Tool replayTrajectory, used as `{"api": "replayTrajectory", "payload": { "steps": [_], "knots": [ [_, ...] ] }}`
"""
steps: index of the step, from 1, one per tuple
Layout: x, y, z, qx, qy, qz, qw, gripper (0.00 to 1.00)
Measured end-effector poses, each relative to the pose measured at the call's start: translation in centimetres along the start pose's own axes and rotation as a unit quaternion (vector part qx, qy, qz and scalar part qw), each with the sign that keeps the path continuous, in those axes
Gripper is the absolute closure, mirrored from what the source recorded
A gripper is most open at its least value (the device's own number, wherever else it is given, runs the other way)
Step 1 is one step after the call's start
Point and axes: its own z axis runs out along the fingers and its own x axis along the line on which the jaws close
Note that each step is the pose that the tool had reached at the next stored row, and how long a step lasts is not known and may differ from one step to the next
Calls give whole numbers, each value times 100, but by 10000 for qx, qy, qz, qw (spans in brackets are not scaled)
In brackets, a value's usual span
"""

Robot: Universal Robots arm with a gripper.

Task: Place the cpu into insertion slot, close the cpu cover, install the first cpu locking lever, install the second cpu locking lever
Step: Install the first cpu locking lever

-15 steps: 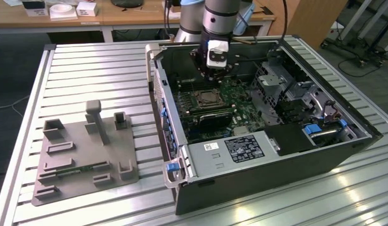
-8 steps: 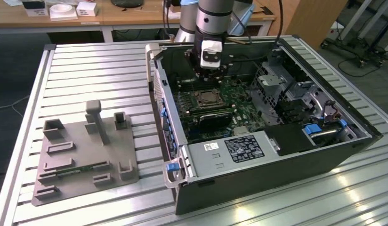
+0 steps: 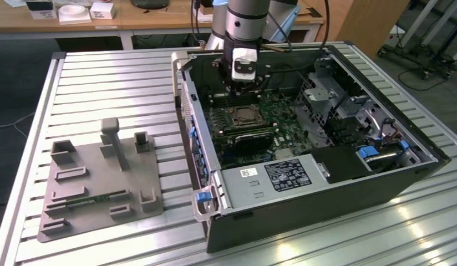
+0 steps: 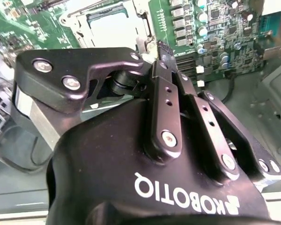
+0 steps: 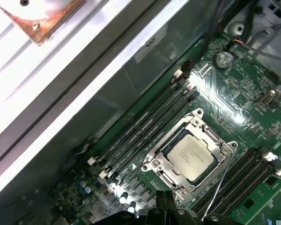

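Two fingers (image 5: pixel 160 205) of the gripper (image 5: pixel 167 207) are pressed together, holding nothing, and hang just above the near edge of the insertion slot (image 5: pixel 196 114); beyond them the cpu (image 5: pixel 192 152) lies flat in that slot, the cpu cover (image 5: pixel 210 137) folded down around it, with the memory slots (image 5: pixel 131 131) and green motherboard (image 5: pixel 234 89) farther off

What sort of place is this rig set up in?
Most likely a robotics lab or workshop. An open computer case lies on a slatted metal table, a grey fixture plate sits beside it, and wooden desks stand behind.
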Motion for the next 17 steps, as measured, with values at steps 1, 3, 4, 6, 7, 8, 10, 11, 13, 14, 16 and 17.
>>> {"api": "replayTrajectory", "payload": {
  "steps": [1,3,4,6,7,8,10,11,13,14,16,17],
  "knots": [
    [0,-1,1,0,5,-87,10000,90],
    [0,-1,2,2,11,-229,9997,90],
    [0,-1,2,1,12,-230,9997,90],
    [0,-1,3,2,12,-230,9997,90],
    [0,-1,2,2,12,-230,9997,90],
    [0,-1,3,2,12,-231,9997,90],
    [0,-1,2,2,11,-230,9997,90],
    [0,-1,3,2,11,-230,9997,90],
    [0,-1,3,2,12,-231,9997,90],
    [0,-1,2,2,11,-231,9997,90],
    [2,-2,3,2,11,-231,9997,90],
    [7,-8,2,2,12,-235,9997,90]
  ]
}}
